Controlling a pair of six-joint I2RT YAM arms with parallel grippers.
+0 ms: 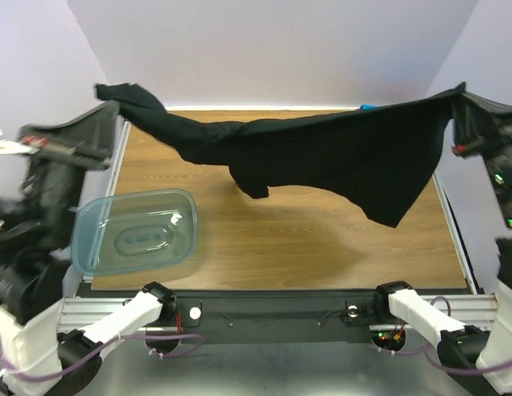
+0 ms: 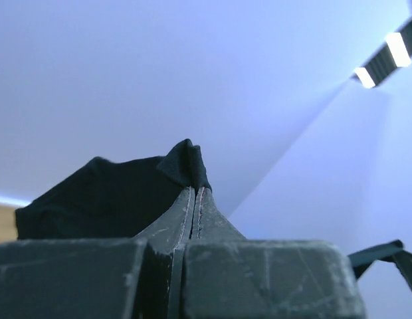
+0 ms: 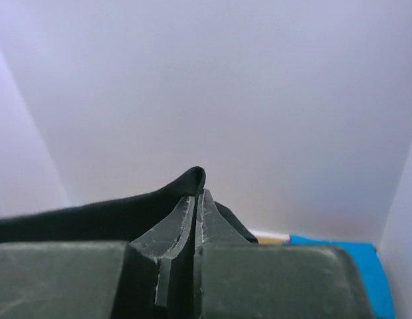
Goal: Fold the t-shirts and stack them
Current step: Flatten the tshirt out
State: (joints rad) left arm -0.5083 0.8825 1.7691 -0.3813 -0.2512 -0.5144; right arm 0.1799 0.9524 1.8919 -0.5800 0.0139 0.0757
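Left arm point(image 1: 62, 144), right arm point(image 1: 491, 140) high and wide; black t-shirt point(image 1: 322, 153) between tight jaws.

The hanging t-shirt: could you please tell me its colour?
The t-shirt is plain black, clearest from top external.

Lab booth: white walls point(image 1: 272, 49), railed tabletop point(image 1: 322, 247)

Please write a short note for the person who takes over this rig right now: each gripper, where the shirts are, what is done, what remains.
Left gripper: shut on one end of the black t-shirt.
Right gripper: shut on its other end.
The shirt hangs stretched between them above the table, unfolded.
A bright blue cloth, perhaps another shirt, lies at the far edge.
The plastic tub sits near left.
Done: the blue cloth looks already folded.
To do: lay flat, fold, stack.
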